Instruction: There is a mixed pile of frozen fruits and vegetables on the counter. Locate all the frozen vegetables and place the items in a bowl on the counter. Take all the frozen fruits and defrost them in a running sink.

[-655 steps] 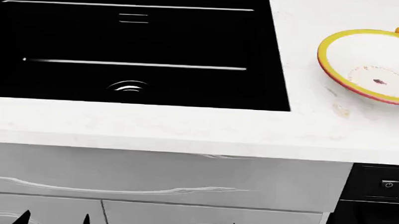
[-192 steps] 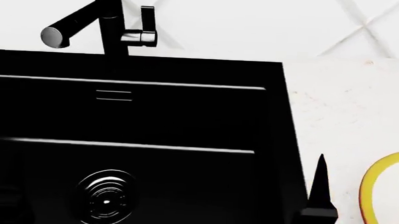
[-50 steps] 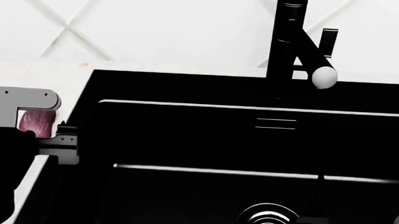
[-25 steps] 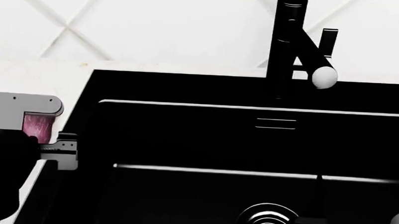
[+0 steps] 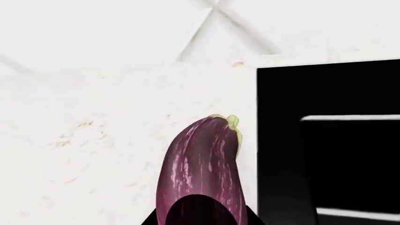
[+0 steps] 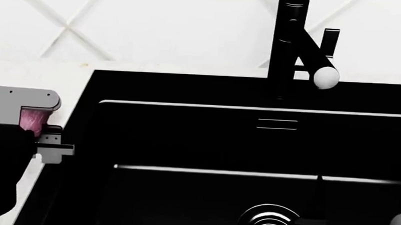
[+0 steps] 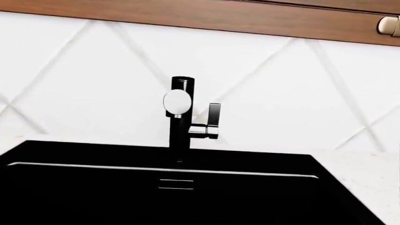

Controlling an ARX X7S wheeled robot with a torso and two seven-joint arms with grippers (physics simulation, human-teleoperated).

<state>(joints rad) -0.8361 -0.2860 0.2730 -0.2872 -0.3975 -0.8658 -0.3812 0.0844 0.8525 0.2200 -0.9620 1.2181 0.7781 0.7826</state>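
A long purple eggplant (image 5: 201, 164) with pale streaks and a green cap sticks out of my left gripper (image 5: 200, 213), which is shut on it above the white counter (image 5: 93, 140). In the head view, a pink strip of the eggplant (image 6: 33, 120) shows inside the left gripper (image 6: 43, 137), just left of the black sink (image 6: 188, 89). The sink's edge (image 5: 281, 140) lies beside the eggplant. My right gripper's black fingers merge with the dark basin, so its state is unreadable. The bowl, the mixed pile and the frozen fruits are out of view.
A black faucet (image 6: 290, 45) with a side lever (image 7: 214, 119) stands behind the basin, and no water shows. The round drain (image 6: 270, 222) is on the basin floor. The white diamond-tiled wall (image 7: 281, 93) rises behind, under a wooden cabinet (image 7: 250, 18).
Over the last second my left gripper with the eggplant dipped slightly, then rose and shifted a little left. The sink and faucet have not moved in the view.
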